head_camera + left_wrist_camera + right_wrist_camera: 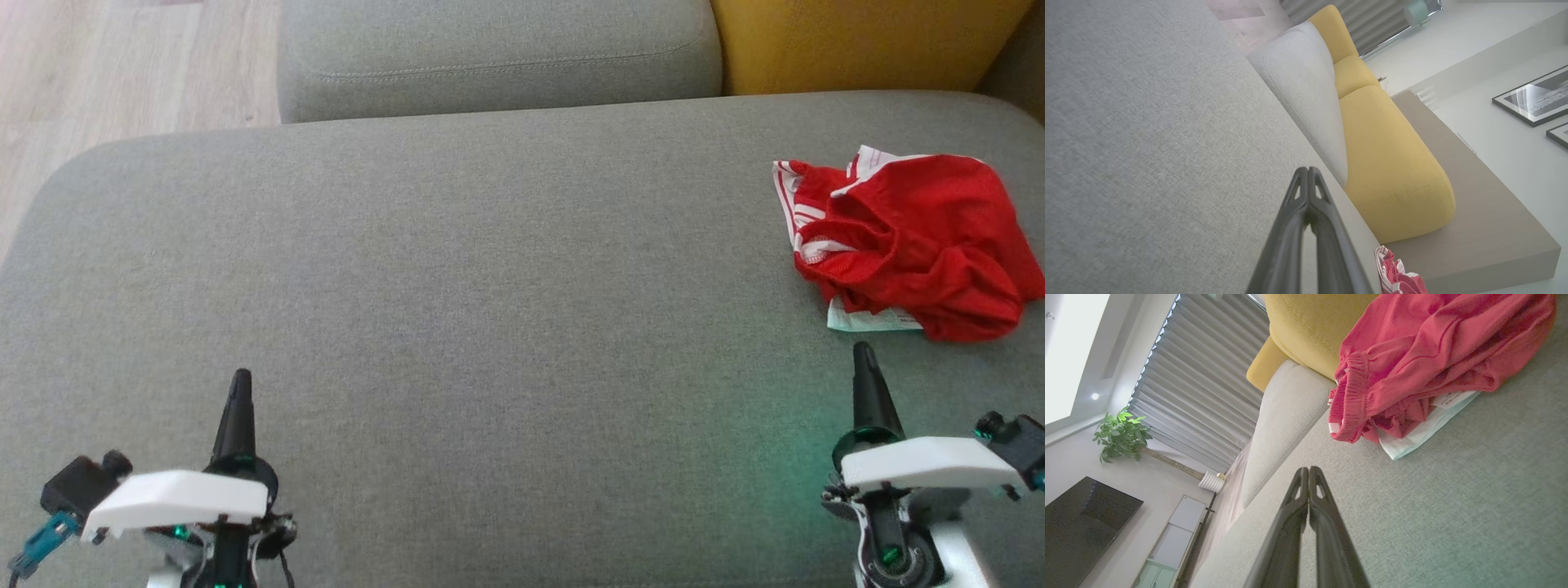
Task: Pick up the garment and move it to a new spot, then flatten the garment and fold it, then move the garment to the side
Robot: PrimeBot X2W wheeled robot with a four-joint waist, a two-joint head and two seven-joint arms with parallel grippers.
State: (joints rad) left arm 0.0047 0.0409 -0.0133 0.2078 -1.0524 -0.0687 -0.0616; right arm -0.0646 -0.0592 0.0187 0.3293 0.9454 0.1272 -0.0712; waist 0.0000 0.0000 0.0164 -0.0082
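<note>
Red cloth, bunched and creased, neither flat nor folded: the garment [914,237] lies in a heap at the right end of the grey sofa seat [490,327], near the yellow cushion [857,41]. Striped trim [796,204] shows on the heap's left edge, and a pale tag [865,320] pokes out beneath its near edge.

Both hands are fully closed, fingers pressed together, holding nothing. The right hand [864,359] sits just short of the heap, tips pointing at its near edge, close but not touching. The left hand [241,380] is well apart from it, over bare seat at the far left.

Stage: I judge that a crumpled heap here fits either a garment due to be lifted or one set at its new spot and due to be spread. Either way, the cloth must be gripped.

Procedure for a good grip:
1. Open the right fingers before they reach the cloth; closed tips would likely only push the heap.
2. Take the trim, a firm single edge, not the heap's middle, where several layers would come up together.
3. Keep clear of the tag; I expect it would slip
</note>
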